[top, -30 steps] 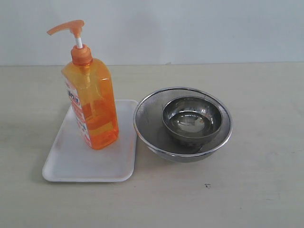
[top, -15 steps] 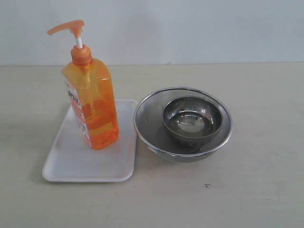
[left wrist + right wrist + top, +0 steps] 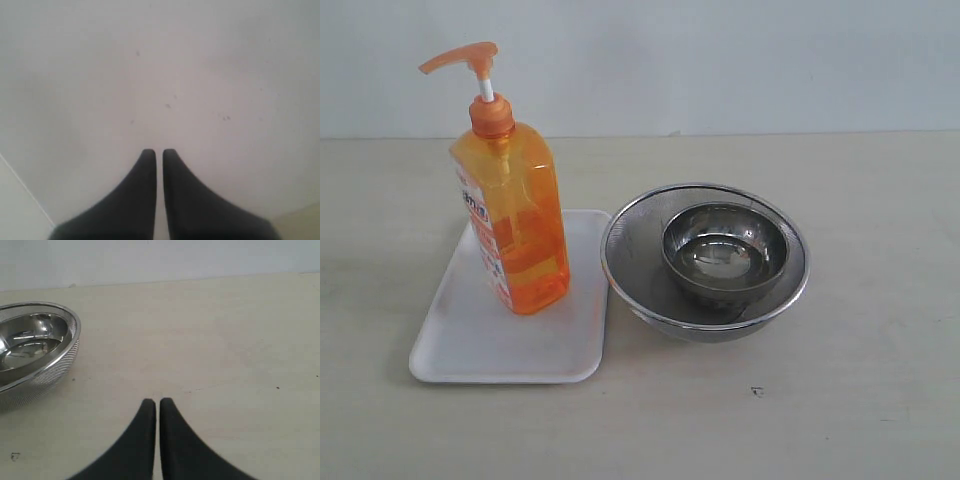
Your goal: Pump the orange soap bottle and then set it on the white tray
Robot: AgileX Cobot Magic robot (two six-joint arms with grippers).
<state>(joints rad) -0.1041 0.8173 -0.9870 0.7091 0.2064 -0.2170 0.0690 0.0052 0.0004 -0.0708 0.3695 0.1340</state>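
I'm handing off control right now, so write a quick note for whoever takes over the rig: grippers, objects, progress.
Left gripper: shut, empty.
Right gripper: shut, empty, low over the table near the mesh bowl.
Orange soap bottle stands upright on the white tray, pump head up, no arm touching it.
Done: placement on the tray.
Unclear: whether it was pumped; the pictures cannot show that.
Remaining: confirm the pump step, otherwise nothing.
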